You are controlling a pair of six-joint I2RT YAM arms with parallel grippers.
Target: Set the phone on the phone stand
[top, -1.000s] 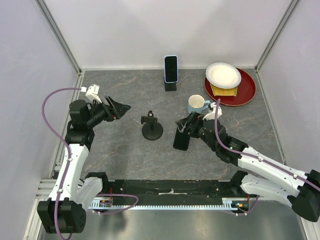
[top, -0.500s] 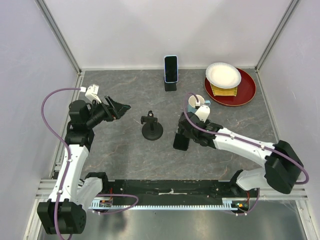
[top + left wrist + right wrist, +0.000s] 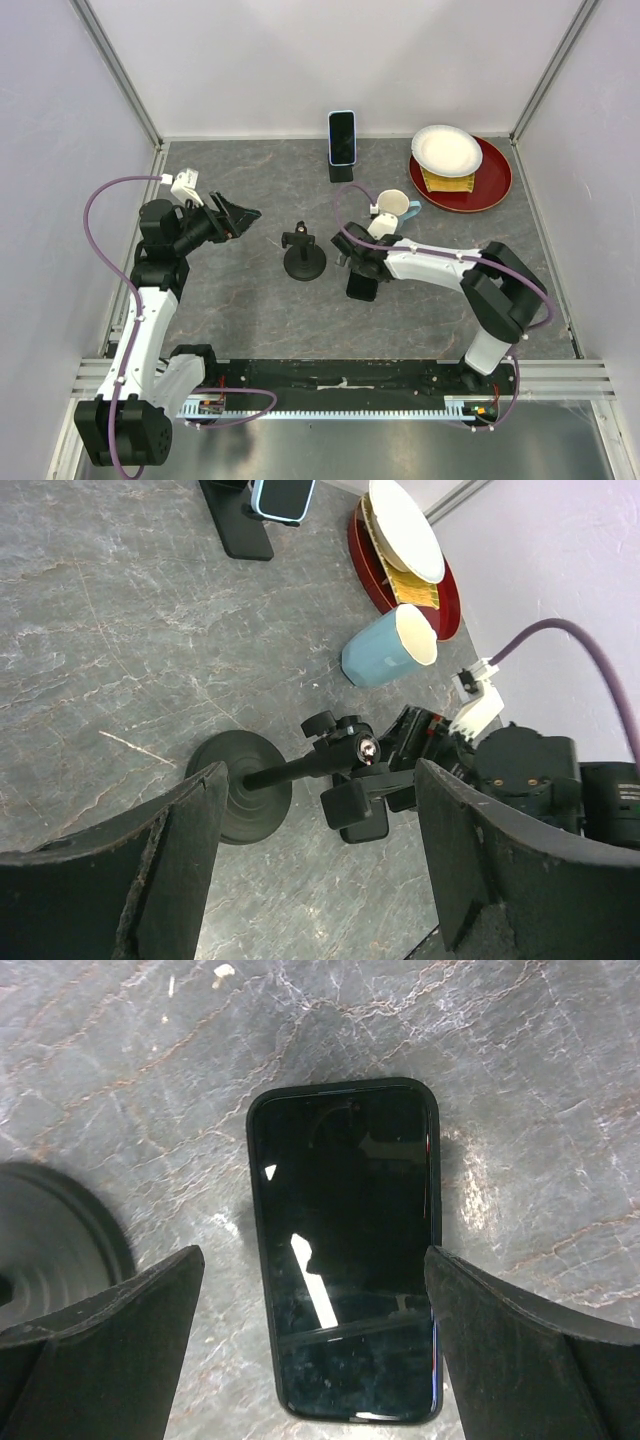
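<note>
1. Two grippers, both empty. The right gripper hangs straight above the phone, jaws wide, one finger on each long side of it and neither touching it.
2. Phone lies flat and screen up on the surface, directly below that gripper. Its long axis runs up the right wrist view, so the jaws span its short width, which looks right for a squeeze on the two long edges.
3. Right arm is much the nearer. The left gripper is also spread wide and sits well apart, with the phone stand between it and the phone.
4. How high the right fingers are above the surface is hard to read, probably low.
5. Phone: thin dark slab, rounded corners, glossy glass with glare streaks. I judge it slippery with little edge to grab.
6. Stand: matte black, round flat base, thin stem, small clamp head with a knob, just beside the phone on its left in the top view.
7. Surface: grey, veined, stone-look.
8. Farther back: a second phone in a light blue case on its own holder, and a blue mug.
</note>
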